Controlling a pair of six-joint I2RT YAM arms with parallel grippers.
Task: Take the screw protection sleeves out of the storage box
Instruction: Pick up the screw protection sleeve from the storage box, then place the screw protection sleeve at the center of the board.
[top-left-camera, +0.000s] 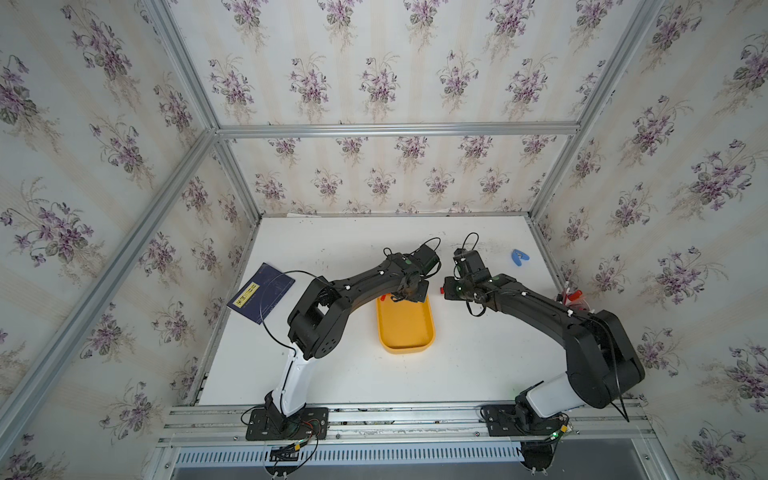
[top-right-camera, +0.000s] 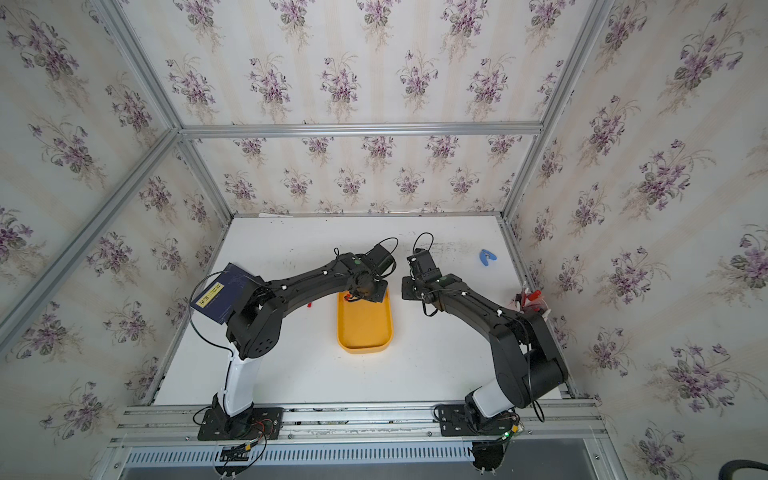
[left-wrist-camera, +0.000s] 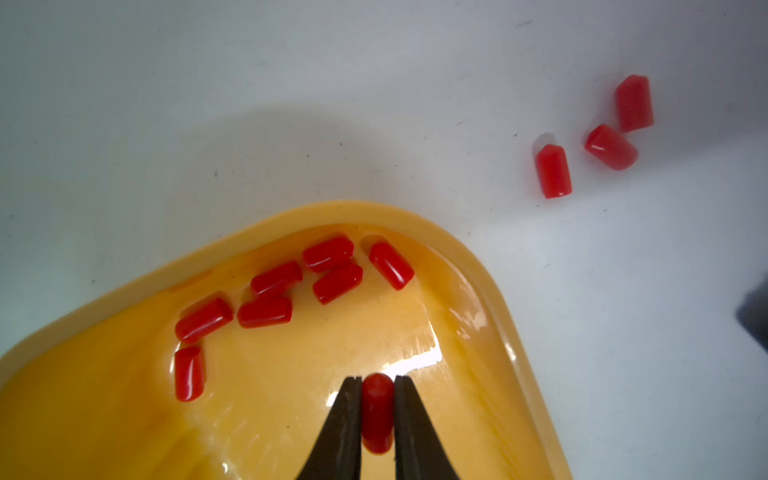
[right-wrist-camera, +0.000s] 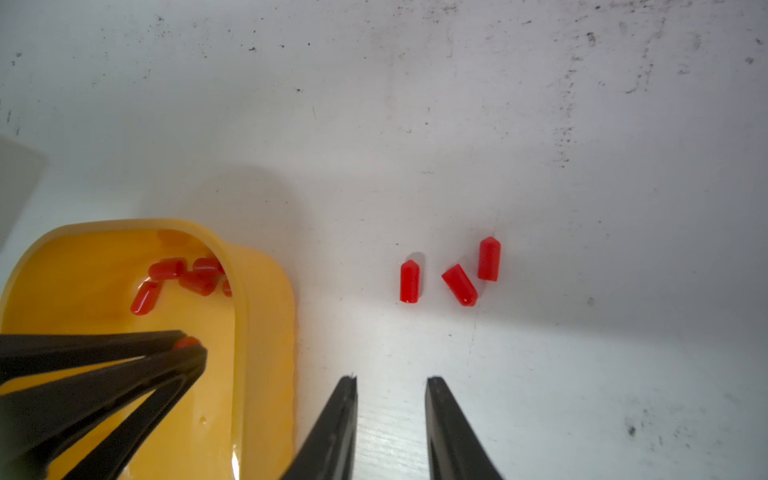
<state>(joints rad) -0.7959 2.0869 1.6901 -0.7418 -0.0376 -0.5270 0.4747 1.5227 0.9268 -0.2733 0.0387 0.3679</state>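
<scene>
Left gripper pinched shut on one red sleeve, inside the storage box.
Seven more screw protection sleeves lie along the box's curved end wall. Three loose sleeves lie on the white table just outside that end. My right gripper hovers over the table beside the box, fingers apart, holding nothing.

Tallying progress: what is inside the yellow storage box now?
Seven loose sleeves lie by one corner of the storage box; the left gripper pinches an eighth sleeve. Floor beneath its fingers is hidden.
</scene>
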